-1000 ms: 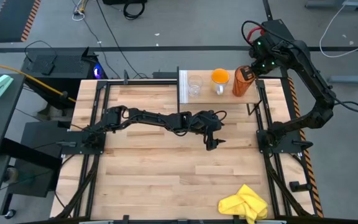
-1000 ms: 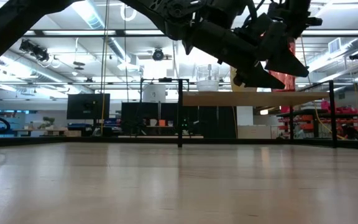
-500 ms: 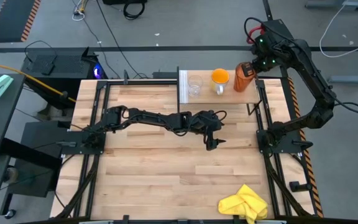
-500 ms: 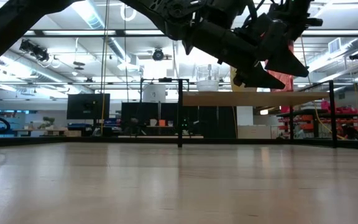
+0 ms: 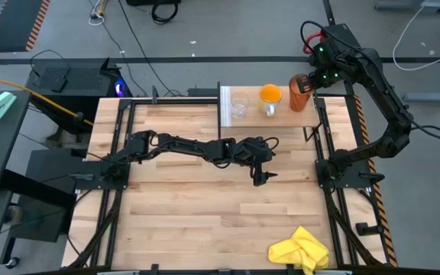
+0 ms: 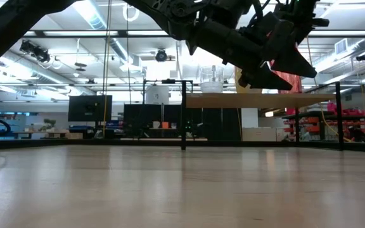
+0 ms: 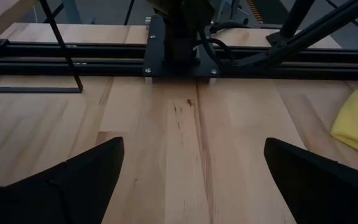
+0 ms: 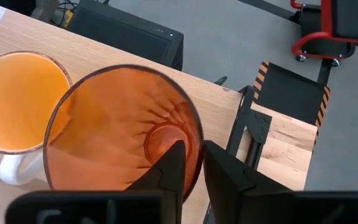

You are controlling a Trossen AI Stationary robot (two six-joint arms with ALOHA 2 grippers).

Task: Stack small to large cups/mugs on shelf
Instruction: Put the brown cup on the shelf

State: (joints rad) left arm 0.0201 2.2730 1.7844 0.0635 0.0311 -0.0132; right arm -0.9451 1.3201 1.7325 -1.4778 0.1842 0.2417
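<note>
1. The left gripper (image 5: 260, 177) hangs over the middle of the light butcher-block wooden tabletop (image 5: 205, 221), its two dark fingers (image 7: 73, 180) spread wide with nothing between them.
2. The raised light-wood shelf with a white end panel (image 5: 225, 107) stands at the table's far edge.
3. On the shelf, nearest the white panel, stands the small clear glass cup (image 5: 239, 105).
4. Just beside it sits the mid-sized mug with an orange inside and a pale handle (image 5: 270, 96).
5. Next in line, at the shelf's right end, is the tall translucent amber-orange tumbler (image 5: 300, 92), upright and just beside the mug.
6. The right gripper (image 8: 191, 163) has let go of the tumbler's rim, its fingers slightly open, one finger inside the wall and one outside.
7. A crumpled yellow cloth (image 5: 300, 249) lies at the table's near right corner.
</note>
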